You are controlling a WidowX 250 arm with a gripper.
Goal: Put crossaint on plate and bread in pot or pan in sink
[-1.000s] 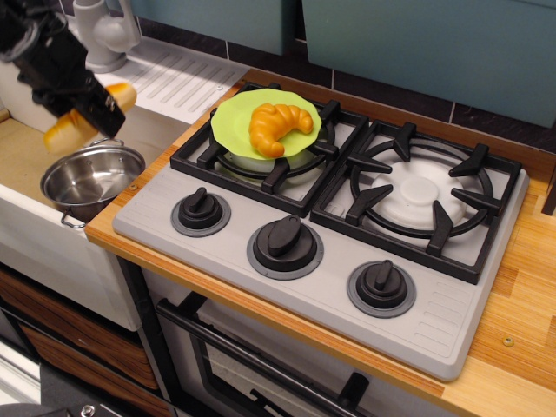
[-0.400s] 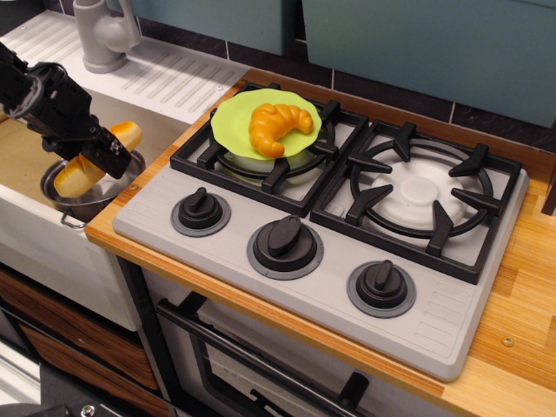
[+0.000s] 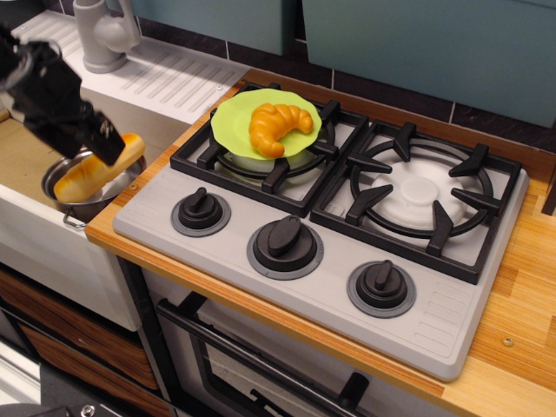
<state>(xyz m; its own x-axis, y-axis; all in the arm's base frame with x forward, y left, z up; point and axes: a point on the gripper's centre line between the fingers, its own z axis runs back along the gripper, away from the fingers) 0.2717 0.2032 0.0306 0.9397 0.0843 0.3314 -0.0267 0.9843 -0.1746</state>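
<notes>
The crossaint (image 3: pixel 278 127) lies on the lime-green plate (image 3: pixel 233 122), which sits on the back left burner. The long bread (image 3: pixel 94 171) lies tilted across the steel pot (image 3: pixel 84 207) in the sink (image 3: pixel 21 162), its right end resting over the pot's rim. My gripper (image 3: pixel 102 139) hangs just above the bread's upper edge. Its jaws stand apart and hold nothing. Most of the pot is hidden under the bread and the gripper.
A grey faucet (image 3: pixel 104 33) and white ribbed drainboard (image 3: pixel 169 76) stand behind the sink. The stove (image 3: pixel 330 287) has three black knobs along its front and a bare right burner (image 3: pixel 421 193). A wooden counter edge (image 3: pixel 113 228) separates sink and stove.
The gripper carried the bread down onto the pot, let it go and rose slightly up and left. The bread now rests on the pot. Croissant and plate have not moved.
</notes>
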